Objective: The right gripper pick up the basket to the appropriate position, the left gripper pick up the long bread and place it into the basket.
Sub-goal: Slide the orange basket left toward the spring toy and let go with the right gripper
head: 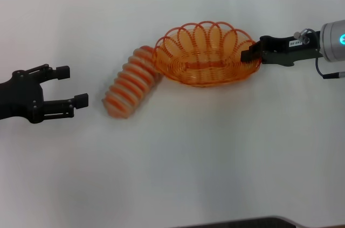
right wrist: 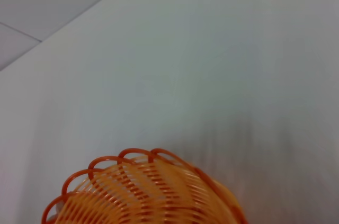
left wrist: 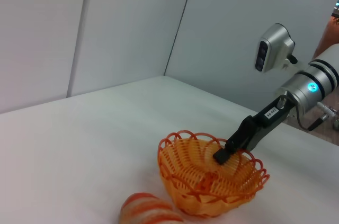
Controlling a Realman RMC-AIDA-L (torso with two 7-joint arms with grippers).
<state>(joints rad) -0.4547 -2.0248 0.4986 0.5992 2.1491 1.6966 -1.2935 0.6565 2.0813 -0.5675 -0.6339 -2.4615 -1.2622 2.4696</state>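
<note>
1. My black two-fingered left gripper (head: 75,85) hangs at the left, fingers spread, grasping nothing.
2. The striped cream-and-orange long bread (head: 131,81) lies on the white table (head: 188,152), touching the basket.
3. The oval orange wire basket (head: 205,55) is clamped at its right rim by my black right gripper (head: 252,55).

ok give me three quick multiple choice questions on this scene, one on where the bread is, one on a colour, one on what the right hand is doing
1. The bread lies
A. inside the basket
B. on the table against the basket's rim
C. in the left hand

2. The basket is
A. orange
B. blue
C. green

3. The right hand is
A. parked far away
B. holding the bread
C. closed on the basket's rim

Answers: 1 B, it rests outside, beside the basket; the open left hand is apart from it. 2 A, orange wire. 3 C, its fingers clamp the rim.
</note>
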